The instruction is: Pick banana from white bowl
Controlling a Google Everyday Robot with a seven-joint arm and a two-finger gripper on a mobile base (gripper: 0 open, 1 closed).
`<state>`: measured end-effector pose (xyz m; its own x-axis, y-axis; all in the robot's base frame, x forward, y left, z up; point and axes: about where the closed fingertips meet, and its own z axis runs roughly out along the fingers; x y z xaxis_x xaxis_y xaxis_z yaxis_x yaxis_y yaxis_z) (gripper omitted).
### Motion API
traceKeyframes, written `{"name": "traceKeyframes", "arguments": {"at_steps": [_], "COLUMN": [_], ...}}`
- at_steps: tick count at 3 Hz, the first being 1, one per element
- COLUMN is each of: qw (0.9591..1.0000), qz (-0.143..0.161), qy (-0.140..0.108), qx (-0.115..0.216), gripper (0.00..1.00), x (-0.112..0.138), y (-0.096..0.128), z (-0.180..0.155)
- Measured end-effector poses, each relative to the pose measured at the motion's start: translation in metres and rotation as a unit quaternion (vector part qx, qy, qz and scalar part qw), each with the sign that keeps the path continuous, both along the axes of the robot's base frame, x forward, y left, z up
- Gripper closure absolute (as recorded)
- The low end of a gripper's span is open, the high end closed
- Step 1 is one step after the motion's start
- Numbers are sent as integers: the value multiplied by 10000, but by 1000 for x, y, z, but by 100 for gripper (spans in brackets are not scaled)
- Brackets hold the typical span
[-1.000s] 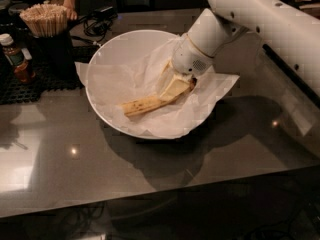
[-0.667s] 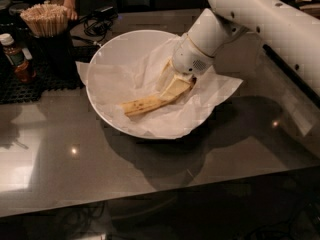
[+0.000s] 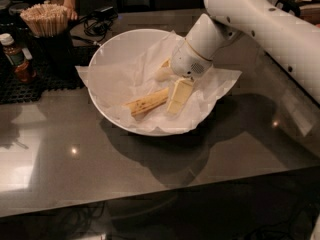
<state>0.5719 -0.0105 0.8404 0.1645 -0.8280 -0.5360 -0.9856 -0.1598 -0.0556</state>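
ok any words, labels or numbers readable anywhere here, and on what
No text here can be read.
Bottle at the left edge: it has a label, but it is too blurred to read.
Robot arm: dark dots only, no lettering.
Pincer, inside the white bowl by the banana: no markings show on any of these.

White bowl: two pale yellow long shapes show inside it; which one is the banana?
The brown-speckled banana lying on the paper. The smoother, paler shape beside it is part of the gripper, which is inside the white bowl.
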Motion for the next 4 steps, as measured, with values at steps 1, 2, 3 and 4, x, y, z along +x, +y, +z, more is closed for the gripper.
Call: {"name": "traceKeyframes", "arguments": {"at_steps": [1,2,3,4], "qw": [10000,10000,9999,9999], "qz": [1,-7,-79,-116], "qy": [7,17,63,76], "qx": [2,12,27,74], "gripper": [37,59,82,100], "x": [0,0,1,1], "y": [0,-1,-5,-8], "z": [-1,-5,-13,-15]}}
